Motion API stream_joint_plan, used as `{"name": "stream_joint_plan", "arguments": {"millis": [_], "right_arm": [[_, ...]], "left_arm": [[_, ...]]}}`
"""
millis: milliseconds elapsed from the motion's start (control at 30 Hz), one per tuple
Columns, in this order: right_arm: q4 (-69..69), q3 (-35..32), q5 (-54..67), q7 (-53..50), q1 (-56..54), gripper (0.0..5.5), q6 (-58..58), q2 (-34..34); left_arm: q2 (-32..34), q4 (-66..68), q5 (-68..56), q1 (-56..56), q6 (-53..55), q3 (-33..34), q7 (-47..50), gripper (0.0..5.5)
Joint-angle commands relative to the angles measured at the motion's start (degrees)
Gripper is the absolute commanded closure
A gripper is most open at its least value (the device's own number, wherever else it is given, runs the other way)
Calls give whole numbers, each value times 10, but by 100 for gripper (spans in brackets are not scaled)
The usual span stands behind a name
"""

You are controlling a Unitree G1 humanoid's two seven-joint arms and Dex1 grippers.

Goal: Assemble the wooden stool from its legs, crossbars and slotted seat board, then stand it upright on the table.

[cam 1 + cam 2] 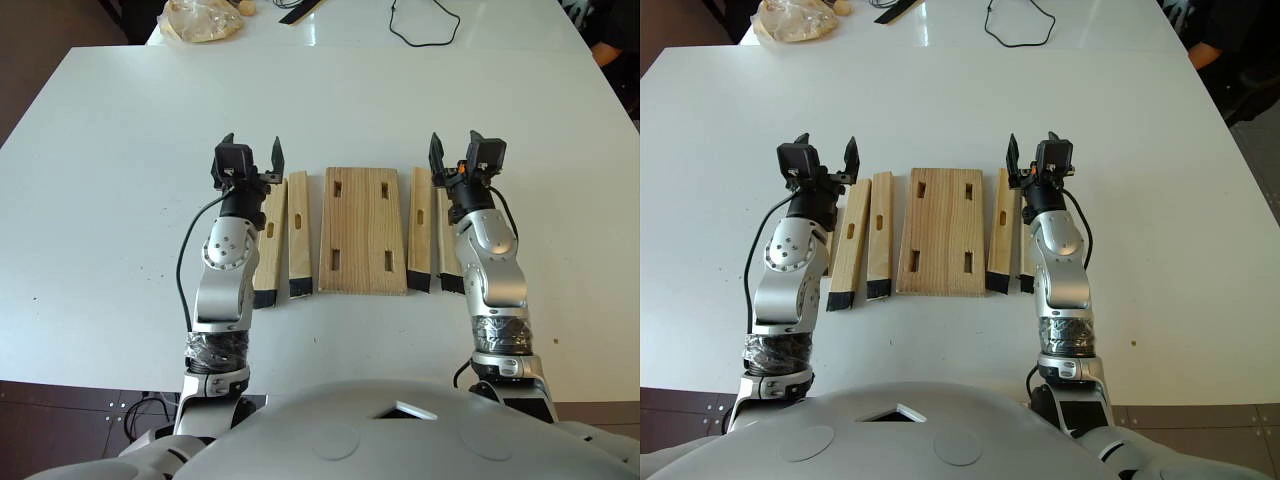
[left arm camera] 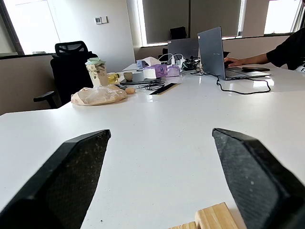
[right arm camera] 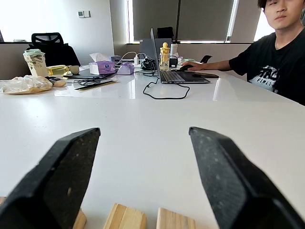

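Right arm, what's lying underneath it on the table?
A wooden leg lies partly under it: its inner edge and black-tipped near end show. The rest is covered, so whether it has a slot cannot be seen. A second leg lies uncovered alongside.

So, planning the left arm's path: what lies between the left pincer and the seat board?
An outer leg by the left pincer and an inner leg beside the seat board lie there, side by side, in the left eye view.

Head cameras look down on the table (image 1: 120, 150); wrist cameras face forward, low.
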Motion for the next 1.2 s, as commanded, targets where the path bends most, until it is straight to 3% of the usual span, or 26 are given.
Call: {"name": "stream_joint_plan", "arguments": {"millis": [33,1200], "right_arm": [[12,6,-9,-2,0,207,8,-6],[51,32,-27,-10,-12,207,2,3]], "left_arm": [[4,11,4,-10,7,0,-2,154],[0,48,31,-30,28,-13,0,154]]}}
